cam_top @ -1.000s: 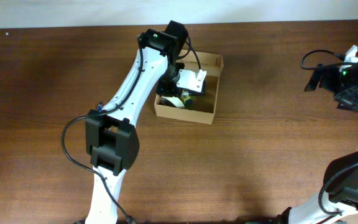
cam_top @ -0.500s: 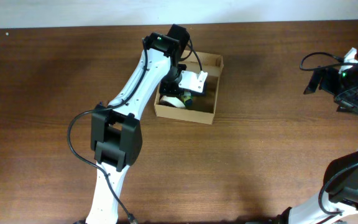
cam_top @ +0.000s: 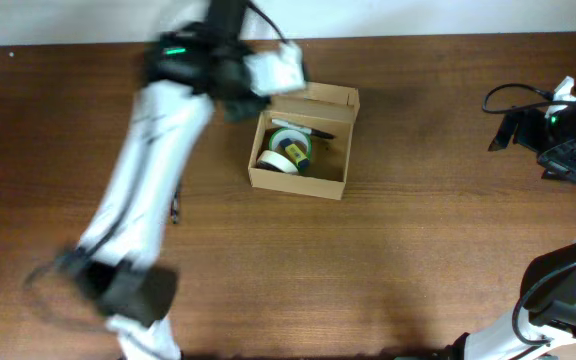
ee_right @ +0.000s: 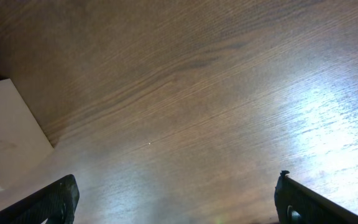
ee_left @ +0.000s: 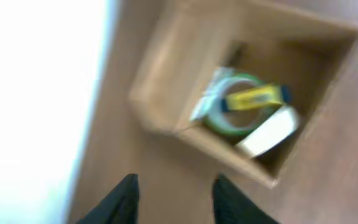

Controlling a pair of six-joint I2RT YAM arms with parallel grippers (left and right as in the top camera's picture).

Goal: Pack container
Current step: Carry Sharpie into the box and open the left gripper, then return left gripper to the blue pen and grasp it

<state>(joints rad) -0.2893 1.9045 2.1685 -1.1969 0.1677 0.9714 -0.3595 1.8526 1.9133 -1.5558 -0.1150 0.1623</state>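
rectangular cardboard container (cam_top: 298,184) near table (cam_top: 418,250) far edge holds round tape rolls (cam_top: 290,150); left gripper (ee_left: 176,182) and right gripper (ee_right: 178,180) jaws spread apart, empty

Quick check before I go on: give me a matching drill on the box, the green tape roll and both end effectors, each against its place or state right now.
Things:
1. container
2. green tape roll
3. left end effector
4. right end effector

Places or states:
A. open over bare table, far from the container
B. inside the container
C. top open, contents in view
D. open and empty, just outside the container

Pairs: 1-C, 2-B, 3-D, 4-A.
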